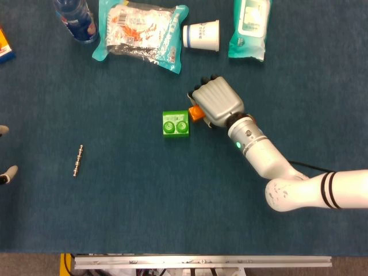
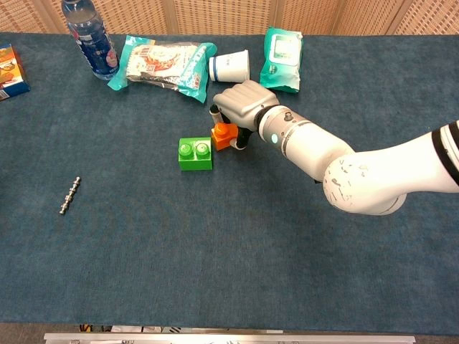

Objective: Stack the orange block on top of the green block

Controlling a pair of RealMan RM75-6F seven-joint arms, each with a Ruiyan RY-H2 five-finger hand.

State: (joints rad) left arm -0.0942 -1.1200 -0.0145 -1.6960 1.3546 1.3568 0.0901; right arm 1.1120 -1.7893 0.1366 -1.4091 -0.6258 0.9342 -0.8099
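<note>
The green block (image 1: 176, 124) (image 2: 196, 153) sits on the blue cloth near the middle, two studs up. My right hand (image 1: 215, 103) (image 2: 244, 105) holds the small orange block (image 1: 197, 112) (image 2: 224, 135) under its curled fingers, lifted just above the cloth and close beside the green block's right upper corner. Most of the orange block is covered by the hand in the head view. Of my left hand only fingertips (image 1: 4, 131) show at the left edge of the head view, apart and holding nothing.
Along the far edge lie a water bottle (image 2: 89, 36), a teal snack bag (image 2: 163, 62), a tipped paper cup (image 2: 230, 67) and a wipes pack (image 2: 280, 48). An orange box (image 2: 11, 69) is at far left. A small metal rod (image 2: 69, 196) lies on the left.
</note>
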